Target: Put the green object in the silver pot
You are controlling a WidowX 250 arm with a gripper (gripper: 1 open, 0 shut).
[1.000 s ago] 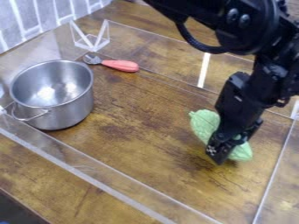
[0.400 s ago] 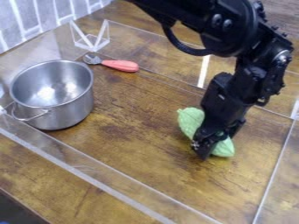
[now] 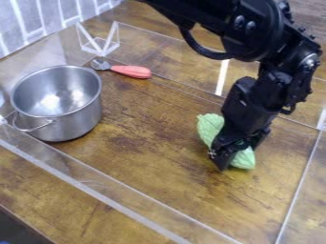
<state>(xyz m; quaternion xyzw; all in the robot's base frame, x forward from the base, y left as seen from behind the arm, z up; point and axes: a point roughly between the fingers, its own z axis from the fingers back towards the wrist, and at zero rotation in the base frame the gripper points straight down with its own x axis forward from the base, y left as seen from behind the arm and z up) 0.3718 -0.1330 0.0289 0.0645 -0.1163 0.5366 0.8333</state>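
Observation:
The green object [image 3: 211,128], a light green bumpy toy vegetable, lies on the wooden table at the right. My black gripper [image 3: 226,156] points steeply down onto its middle and is shut on it, so only its two ends show on either side of the fingers. It still seems to rest on the tabletop. The silver pot [image 3: 64,122] stands upright and empty at the left, well apart from the gripper.
A small red-handled tool [image 3: 130,71] lies behind the pot, next to a clear forked stand [image 3: 98,40]. A low transparent wall [image 3: 121,195] runs along the table's front edge, and another clear panel edge [image 3: 222,78] stands behind the gripper.
The gripper and the green object have shifted a little to the left together since the earliest frame. The pot and the tool have not moved.

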